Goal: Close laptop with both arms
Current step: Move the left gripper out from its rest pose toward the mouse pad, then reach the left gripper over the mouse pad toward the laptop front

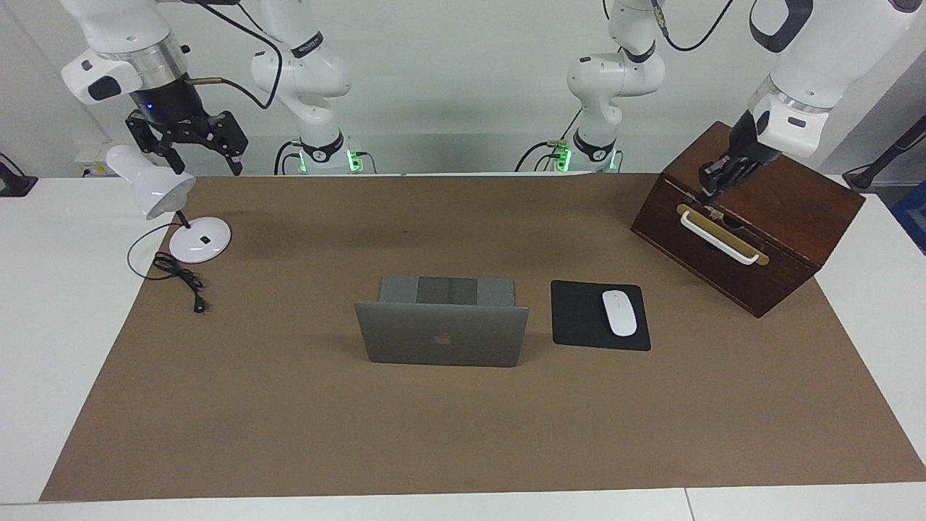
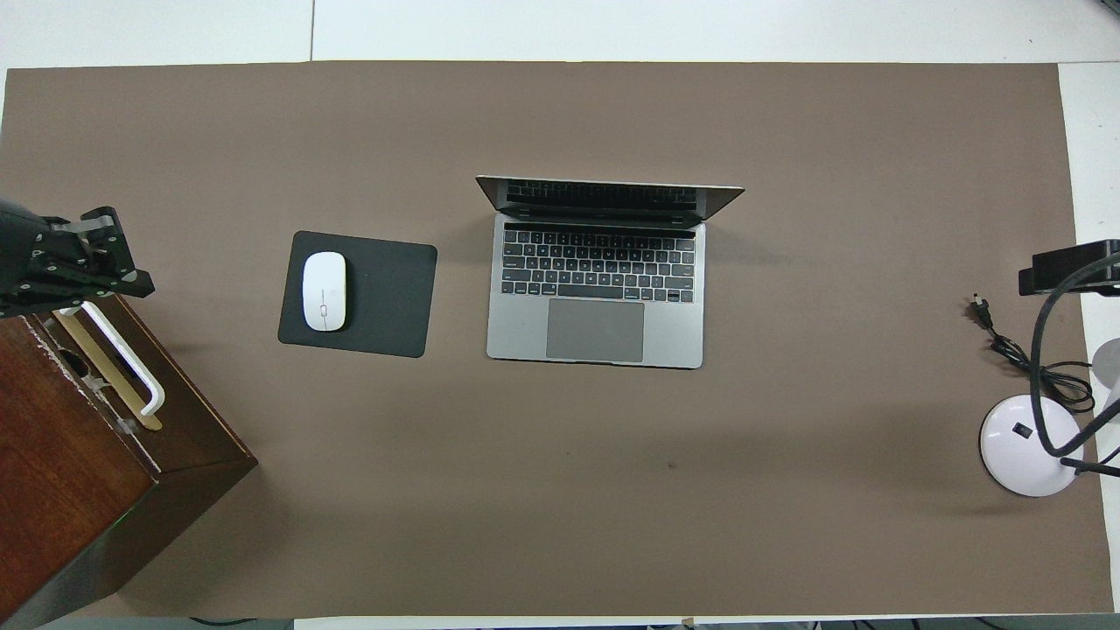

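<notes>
The silver-grey laptop [image 1: 441,336] stands open in the middle of the brown mat, its lid upright and the apple logo facing away from the robots; its dark keyboard [image 2: 599,267] shows in the overhead view. My left gripper [image 1: 706,192] is shut with nothing in it, over the wooden box's top edge just above the white handle, well away from the laptop. My right gripper [image 1: 206,166] hangs open and empty above the desk lamp at the right arm's end of the table.
A dark wooden box [image 1: 752,239] with a white handle [image 1: 720,237] sits at the left arm's end. A black mouse pad [image 1: 582,315] with a white mouse [image 1: 619,312] lies between box and laptop. A white lamp [image 1: 152,184] and its cable [image 1: 181,278] stand under the right gripper.
</notes>
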Available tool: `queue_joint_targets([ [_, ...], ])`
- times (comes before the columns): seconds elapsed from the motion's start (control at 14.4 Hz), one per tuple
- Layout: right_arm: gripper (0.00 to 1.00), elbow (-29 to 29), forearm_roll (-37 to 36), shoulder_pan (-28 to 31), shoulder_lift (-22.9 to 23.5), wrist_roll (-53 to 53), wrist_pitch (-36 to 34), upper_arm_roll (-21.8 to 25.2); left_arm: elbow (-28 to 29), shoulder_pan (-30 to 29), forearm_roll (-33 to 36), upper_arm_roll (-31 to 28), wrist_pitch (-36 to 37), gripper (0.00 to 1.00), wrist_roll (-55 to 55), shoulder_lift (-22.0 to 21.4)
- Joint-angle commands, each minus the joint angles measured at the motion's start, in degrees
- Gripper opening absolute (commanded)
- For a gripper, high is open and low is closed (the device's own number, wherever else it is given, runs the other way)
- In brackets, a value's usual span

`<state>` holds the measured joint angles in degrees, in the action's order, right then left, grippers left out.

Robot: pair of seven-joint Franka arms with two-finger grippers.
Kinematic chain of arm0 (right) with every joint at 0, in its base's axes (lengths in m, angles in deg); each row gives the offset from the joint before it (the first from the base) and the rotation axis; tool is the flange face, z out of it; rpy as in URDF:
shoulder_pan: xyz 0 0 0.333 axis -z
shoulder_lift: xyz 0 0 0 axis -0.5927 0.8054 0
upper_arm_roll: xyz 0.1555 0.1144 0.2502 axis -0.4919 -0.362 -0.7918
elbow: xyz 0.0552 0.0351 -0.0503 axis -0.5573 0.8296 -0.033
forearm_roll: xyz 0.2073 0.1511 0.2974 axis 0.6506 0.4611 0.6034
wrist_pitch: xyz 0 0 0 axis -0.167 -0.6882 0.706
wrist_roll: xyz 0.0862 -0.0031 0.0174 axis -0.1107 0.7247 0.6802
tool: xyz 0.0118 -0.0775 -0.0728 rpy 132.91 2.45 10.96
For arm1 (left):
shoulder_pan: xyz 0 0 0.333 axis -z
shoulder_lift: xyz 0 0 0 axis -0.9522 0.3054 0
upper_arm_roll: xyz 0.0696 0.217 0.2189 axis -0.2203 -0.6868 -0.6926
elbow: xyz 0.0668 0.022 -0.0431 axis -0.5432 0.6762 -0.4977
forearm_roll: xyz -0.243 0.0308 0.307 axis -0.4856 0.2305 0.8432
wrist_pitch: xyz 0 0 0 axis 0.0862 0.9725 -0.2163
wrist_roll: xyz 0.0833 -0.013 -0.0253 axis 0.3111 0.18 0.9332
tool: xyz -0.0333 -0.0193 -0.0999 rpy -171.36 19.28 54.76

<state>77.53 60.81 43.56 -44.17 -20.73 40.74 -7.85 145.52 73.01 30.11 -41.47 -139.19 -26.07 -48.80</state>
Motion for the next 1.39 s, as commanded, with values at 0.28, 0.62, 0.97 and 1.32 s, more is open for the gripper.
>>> queue_joint_targets([
  [0.28, 1.00, 0.37, -0.36, 0.78, -0.60, 0.56, 0.90, -0.70, 13.73, 2.28, -9.59, 0.12, -12.65, 0.00, 28.10, -6.93],
  [0.62, 1.00, 0.37, -0.36, 0.61, -0.60, 0.56, 0.90, -0.70, 18.48, 4.65, -13.62, 0.65, -22.06, 0.00, 48.23, -8.25],
  [0.97, 1.00, 0.37, -0.36, 0.52, -0.60, 0.64, 0.90, -0.70, 23.85, 4.74, -20.23, 0.74, -30.68, 0.00, 60.82, -10.54],
  [1.32, 1.00, 0.37, -0.36, 0.34, -0.60, 0.64, 0.90, -0.78, 27.54, 5.97, -22.51, 1.09, -38.52, 0.00, 74.98, -11.42],
])
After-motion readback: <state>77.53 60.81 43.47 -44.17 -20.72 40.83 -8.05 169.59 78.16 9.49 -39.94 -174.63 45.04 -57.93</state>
